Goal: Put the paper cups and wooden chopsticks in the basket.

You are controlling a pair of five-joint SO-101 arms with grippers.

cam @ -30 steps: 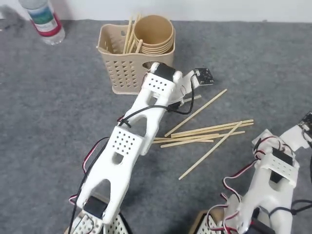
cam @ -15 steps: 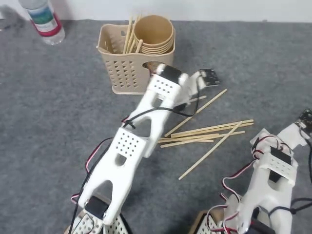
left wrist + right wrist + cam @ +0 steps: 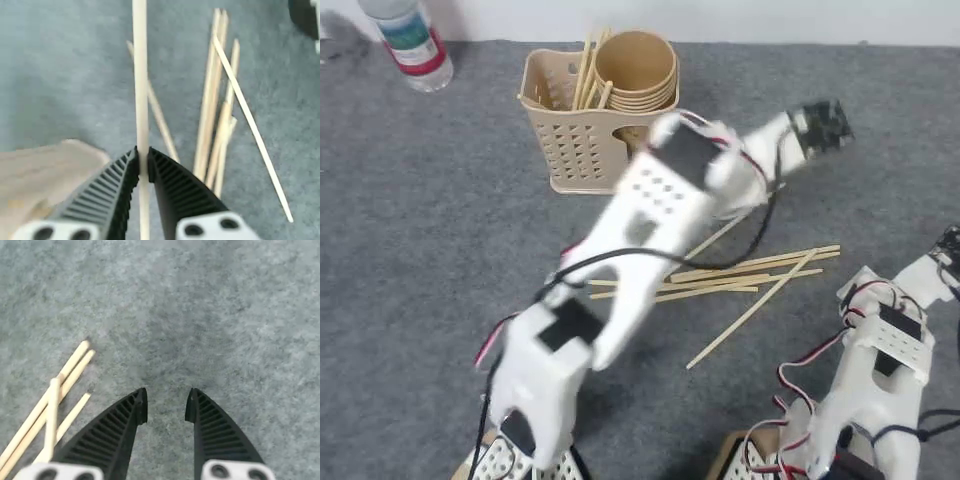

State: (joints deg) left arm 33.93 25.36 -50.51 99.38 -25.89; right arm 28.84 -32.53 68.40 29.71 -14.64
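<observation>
My left gripper (image 3: 143,167) is shut on a single wooden chopstick (image 3: 140,75), which runs straight out between the jaws. Below it, several loose chopsticks (image 3: 216,120) lie on the grey carpet. In the high view the left arm (image 3: 660,200) is raised just right of the beige basket (image 3: 570,140). The basket holds a stack of paper cups (image 3: 638,68) and a few chopsticks (image 3: 584,72). The loose chopsticks (image 3: 750,268) lie right of the arm. My right gripper (image 3: 165,407) is open over bare carpet, with chopstick ends (image 3: 67,372) off to one side.
A plastic bottle (image 3: 410,35) with a red band stands at the far left back. The right arm (image 3: 885,360) sits at the front right corner. Grey carpet (image 3: 420,250) stretches open on the left side of the table.
The left arm has lifted and swung its wrist up and to the right, away from the basket's front. The right arm has not moved.
</observation>
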